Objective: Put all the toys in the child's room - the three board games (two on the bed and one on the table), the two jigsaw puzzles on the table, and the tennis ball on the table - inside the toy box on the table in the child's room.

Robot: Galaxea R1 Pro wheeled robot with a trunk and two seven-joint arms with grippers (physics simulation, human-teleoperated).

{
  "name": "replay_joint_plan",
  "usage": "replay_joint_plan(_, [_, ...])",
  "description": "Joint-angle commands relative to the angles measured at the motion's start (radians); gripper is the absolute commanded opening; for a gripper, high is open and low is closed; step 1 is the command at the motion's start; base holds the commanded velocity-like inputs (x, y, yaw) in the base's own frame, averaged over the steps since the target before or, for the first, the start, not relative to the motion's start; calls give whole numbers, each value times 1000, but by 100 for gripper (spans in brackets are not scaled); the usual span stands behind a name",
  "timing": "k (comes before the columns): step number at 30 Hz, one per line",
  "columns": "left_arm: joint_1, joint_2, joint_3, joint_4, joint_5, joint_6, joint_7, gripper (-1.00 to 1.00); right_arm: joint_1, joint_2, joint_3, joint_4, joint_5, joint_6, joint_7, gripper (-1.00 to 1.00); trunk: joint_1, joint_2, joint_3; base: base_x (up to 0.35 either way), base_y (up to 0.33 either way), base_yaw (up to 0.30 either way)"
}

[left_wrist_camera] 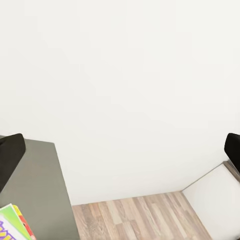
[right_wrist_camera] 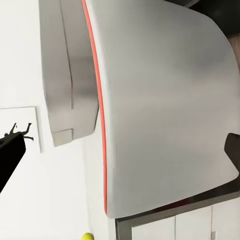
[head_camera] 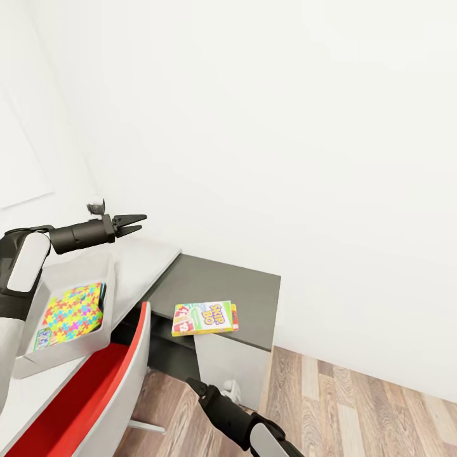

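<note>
left pincer [head_camera: 141, 223] wide, empty | right pincer unclear | puzzle [head_camera: 71, 311] in toy box [head_camera: 63, 353]

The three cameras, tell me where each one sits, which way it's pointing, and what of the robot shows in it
Head view: high, looking down over the toy box, the dark cabinet top and both arms.
Left wrist view: on the left arm above the desk, facing the white wall; dark fingertips at the edges.
Right wrist view: low, facing the red chair; fingertips at the edges.
Shared: the yellow-green board game shows in head and left wrist.
</note>
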Motion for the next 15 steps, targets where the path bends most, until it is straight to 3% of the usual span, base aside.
replay_joint_plan(1, [-1, 0, 1, 0, -4, 4, -6, 100, -1, 0, 1, 1, -9, 4, 1, 100, 1, -2, -2, 12, 8, 0])
replay_joint_plan(9, [-1, -1, 1, 0, -3, 4, -6, 100, -1, 0, 2, 1, -9, 3, 1, 100, 1, -2, -2, 4, 3, 9])
replay_joint_plan(15, [-1, -1, 1, 0, -3, 4, -6, 100, -1, 0, 2, 1, -8, 3, 1, 100, 1, -2, -2, 3, 0, 182])
